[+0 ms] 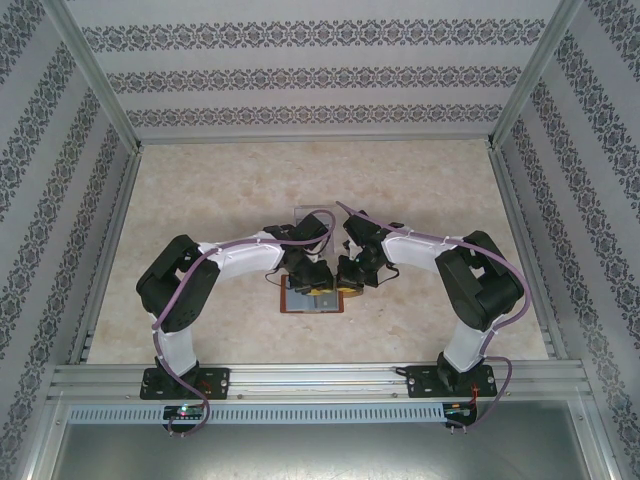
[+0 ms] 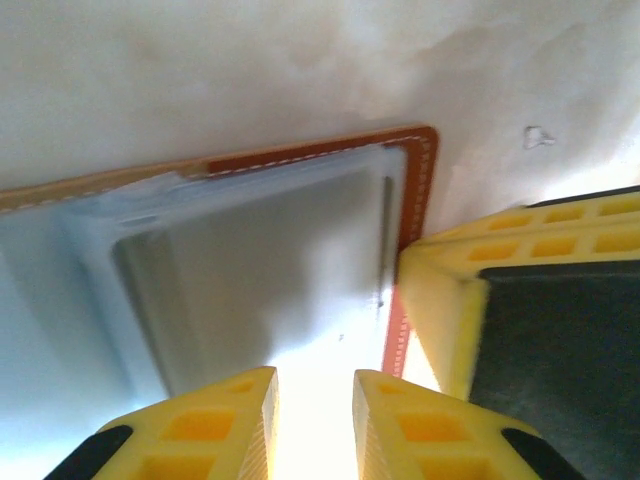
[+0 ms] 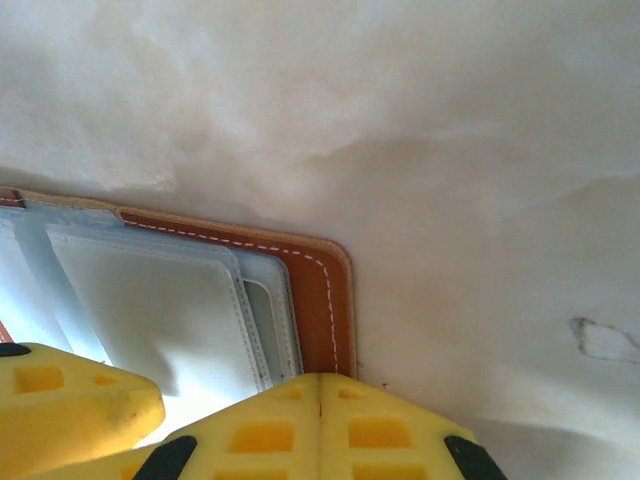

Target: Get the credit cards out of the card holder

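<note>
Wallet (image 1: 310, 303) lies open on the table (image 1: 200, 200) between the arms; right gripper (image 3: 320, 385), clenched, presses its brown corner, likely steadying it; left gripper (image 2: 315, 385), jaws slightly parted, hovers over a pocket; cards (image 3: 150, 300) seemingly inside.

Left end effector (image 2: 315, 425): cut off by the bottom edge of the left wrist view. Glare whites out the gap between its parted fingers, so what lies there cannot be told.
Right end effector (image 3: 320, 432): cut by the bottom edge of the right wrist view; hides the card holder's lower right corner.
Card holder (image 2: 415, 190): blurred and running off the left edge in both wrist views. At the centre of the top view it is partly under the two end effectors, too small for detail.
Pockets (image 3: 150, 310): pale and soft. Whether credit cards sit inside cannot be told.
Pale object (image 1: 298, 214): above centre in the top view, half behind the arms, unidentifiable.
</note>
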Motion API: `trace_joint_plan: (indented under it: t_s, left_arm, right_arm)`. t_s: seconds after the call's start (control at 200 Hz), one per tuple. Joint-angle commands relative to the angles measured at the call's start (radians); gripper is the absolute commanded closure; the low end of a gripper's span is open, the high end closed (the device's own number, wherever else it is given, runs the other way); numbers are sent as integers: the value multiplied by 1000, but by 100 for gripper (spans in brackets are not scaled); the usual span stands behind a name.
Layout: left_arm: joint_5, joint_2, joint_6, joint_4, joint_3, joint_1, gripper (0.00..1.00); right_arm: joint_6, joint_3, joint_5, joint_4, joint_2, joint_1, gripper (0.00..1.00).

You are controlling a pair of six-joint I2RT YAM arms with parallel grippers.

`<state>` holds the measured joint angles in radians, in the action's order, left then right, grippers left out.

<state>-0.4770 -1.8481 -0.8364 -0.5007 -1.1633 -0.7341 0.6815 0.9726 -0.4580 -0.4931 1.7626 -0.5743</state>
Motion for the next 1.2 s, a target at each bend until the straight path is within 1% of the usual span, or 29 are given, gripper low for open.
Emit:
trace_joint_plan:
  t_s: [0.0, 0.31, 0.475, 0.655, 0.874, 0.924, 1.014, 1.194]
  left_arm:
    - [50, -18, 34, -100, -23, -18, 74]
    - [102, -16, 47, -159, -41, -20, 74]
    - [120, 1, 43, -162, -36, -21, 75]
    - [138, 9, 40, -165, -32, -21, 85]
    - [150, 23, 34, -158, -18, -21, 93]
    - [146, 26, 33, -153, -14, -21, 95]
    - [144, 32, 27, -139, -2, -21, 97]
    - [135, 44, 14, -110, 27, -18, 100]
  right_arm:
    - [4, -21, 16, -10, 28, -16, 93]
    - [4, -25, 21, -11, 25, -16, 93]
    - [9, -25, 18, -10, 13, -18, 92]
    - [13, -22, 12, -11, -21, -19, 92]
    - [36, -16, -20, 6, -54, -27, 92]
    - [44, -15, -29, 15, -55, -31, 91]
    - [56, -13, -36, 29, -56, -41, 84]
    - [71, -7, -45, 46, -39, -53, 75]
